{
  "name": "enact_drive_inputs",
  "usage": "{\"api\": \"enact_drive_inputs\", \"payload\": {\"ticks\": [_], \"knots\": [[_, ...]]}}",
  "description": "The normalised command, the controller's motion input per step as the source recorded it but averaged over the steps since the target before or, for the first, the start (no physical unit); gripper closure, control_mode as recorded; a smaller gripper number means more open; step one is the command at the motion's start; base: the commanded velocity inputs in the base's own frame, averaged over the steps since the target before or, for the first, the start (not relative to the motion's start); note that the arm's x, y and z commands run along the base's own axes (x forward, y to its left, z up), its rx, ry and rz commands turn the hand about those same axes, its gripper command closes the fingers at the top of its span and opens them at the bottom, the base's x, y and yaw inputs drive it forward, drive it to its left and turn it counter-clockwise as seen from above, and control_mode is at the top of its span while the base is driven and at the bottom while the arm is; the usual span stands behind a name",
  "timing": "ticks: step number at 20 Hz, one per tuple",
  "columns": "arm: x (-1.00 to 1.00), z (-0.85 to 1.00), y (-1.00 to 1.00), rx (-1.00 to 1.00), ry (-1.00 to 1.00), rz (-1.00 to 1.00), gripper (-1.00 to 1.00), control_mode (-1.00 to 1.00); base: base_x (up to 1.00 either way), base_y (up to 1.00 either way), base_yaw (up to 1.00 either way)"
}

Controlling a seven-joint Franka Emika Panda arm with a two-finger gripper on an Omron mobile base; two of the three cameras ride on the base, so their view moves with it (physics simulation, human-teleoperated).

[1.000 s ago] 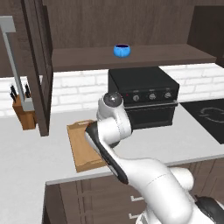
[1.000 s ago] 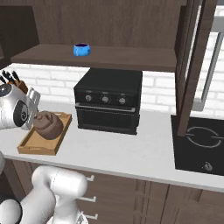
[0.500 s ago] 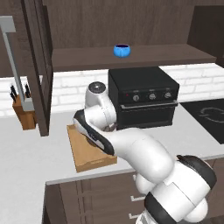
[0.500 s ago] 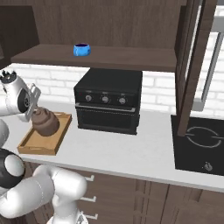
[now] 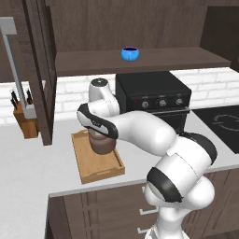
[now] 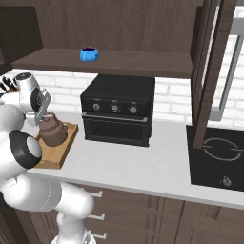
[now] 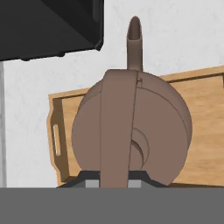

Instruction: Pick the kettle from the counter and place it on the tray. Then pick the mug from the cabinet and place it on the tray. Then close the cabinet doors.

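One kettle [image 5: 101, 143] hangs from the arm over the tray [image 5: 97, 161] in the left base view, low enough to set down. From the right base view, the gripper [image 6: 44, 116] is clamped on its handle; mug [image 6: 88, 54] waits on the cabinet [image 6: 109, 62] shelf. Hand view: kettle above tray, grey counter [image 7: 183, 35] beyond

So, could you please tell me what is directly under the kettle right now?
The tray lies under the kettle, its wood showing to the left and right in the hand view. The kettle's body covers the spot beneath it, so I cannot tell whether it is touching the tray.
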Motion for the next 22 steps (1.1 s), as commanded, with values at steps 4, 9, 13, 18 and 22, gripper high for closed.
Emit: {"api": "enact_drive_inputs", "payload": {"ticks": [4,9,13,18,22], "knots": [[0.33,-0.27,0.27,0.0,0.0,0.0,1.0,-1.0,0.0,0.0,0.0],[0.2,-0.19,0.2,0.03,-0.05,0.0,1.0,-1.0,0.0,0.0,0.0],[0.16,-0.14,0.07,0.03,-0.06,0.0,1.0,-1.0,0.0,0.0,0.0],[0.25,-0.08,0.05,0.04,-0.03,0.0,1.0,-1.0,0.0,0.0,0.0],[0.26,-0.09,0.0,0.01,-0.07,0.0,1.0,-1.0,0.0,0.0,0.0]]}}
